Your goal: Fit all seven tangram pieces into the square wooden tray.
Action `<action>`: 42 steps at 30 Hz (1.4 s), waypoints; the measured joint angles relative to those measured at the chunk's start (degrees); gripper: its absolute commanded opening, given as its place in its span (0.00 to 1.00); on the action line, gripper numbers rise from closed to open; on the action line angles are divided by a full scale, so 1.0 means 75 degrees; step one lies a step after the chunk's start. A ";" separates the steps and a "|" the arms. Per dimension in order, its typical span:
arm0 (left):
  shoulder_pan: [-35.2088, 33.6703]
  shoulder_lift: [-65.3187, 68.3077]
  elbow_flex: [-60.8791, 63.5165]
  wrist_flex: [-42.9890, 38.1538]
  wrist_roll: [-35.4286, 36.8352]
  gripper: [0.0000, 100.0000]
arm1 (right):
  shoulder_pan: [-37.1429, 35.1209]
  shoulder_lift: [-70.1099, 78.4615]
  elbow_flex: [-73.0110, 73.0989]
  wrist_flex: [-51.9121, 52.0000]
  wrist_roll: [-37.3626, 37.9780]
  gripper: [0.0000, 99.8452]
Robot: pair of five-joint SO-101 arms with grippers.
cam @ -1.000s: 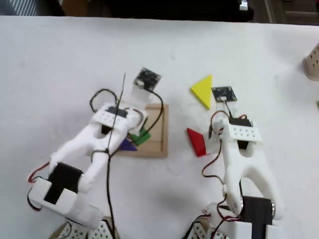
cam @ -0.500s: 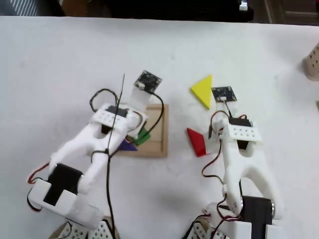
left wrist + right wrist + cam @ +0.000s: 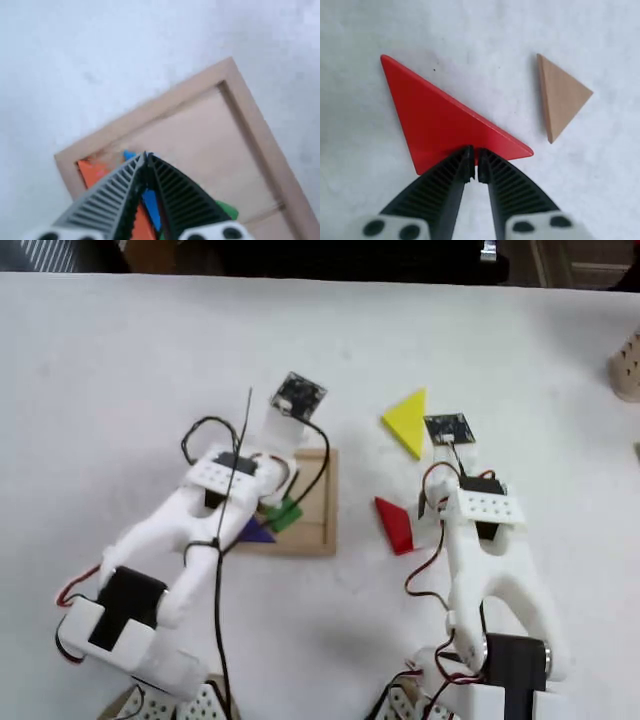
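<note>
The square wooden tray point(image 3: 316, 492) lies under the left arm. In the left wrist view my left gripper point(image 3: 147, 159) is shut, its tips low over the tray's point(image 3: 165, 102) floor. An orange piece point(image 3: 92, 170), a blue piece point(image 3: 150, 202) and a green piece point(image 3: 228, 210) lie beside and behind the tips. The high view shows a green piece point(image 3: 285, 512) and a purple piece point(image 3: 256, 531) at the tray's near side. My right gripper point(image 3: 474, 155) is shut, tips at the edge of a red triangle point(image 3: 437, 120). A plain wooden triangle point(image 3: 562, 95) lies close by.
A yellow triangle point(image 3: 407, 420) and a red piece point(image 3: 395, 525) lie on the white table between the arms. A tan perforated object point(image 3: 628, 365) stands at the far right edge. Cables hang over both arms.
The left arm's wrist has edged slightly toward the table's far side over the tray. The right arm and the loose pieces have kept still.
</note>
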 measured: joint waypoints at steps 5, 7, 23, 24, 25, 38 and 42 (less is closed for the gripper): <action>0.0000 0.0035 0.0000 -0.0656 0.0410 0.02 | 0.0000 0.0000 0.0000 0.0000 0.0000 0.02; 0.0000 0.0141 0.0000 -0.0692 0.0410 0.02 | 0.0000 0.0000 0.0000 0.0000 0.0000 0.02; 0.0152 0.0305 0.0000 0.0656 -0.0141 0.02 | 0.0000 0.0000 0.0000 0.0000 0.0000 0.02; 0.0152 0.0305 0.0000 0.0727 -0.0141 0.02 | 0.0000 0.0000 0.0000 0.0000 0.0000 0.02; 0.0152 0.0293 -0.0012 0.0774 -0.0141 0.02 | 0.0000 0.0000 0.0000 0.0000 0.0000 0.02; 0.0152 -0.0141 0.0000 0.0856 -0.0141 0.02 | -0.0035 0.0000 0.0000 0.0000 0.0000 0.02; 0.0164 -0.0961 0.0328 0.0856 -0.0141 0.02 | -0.0164 0.0000 0.0047 0.0000 0.0000 0.02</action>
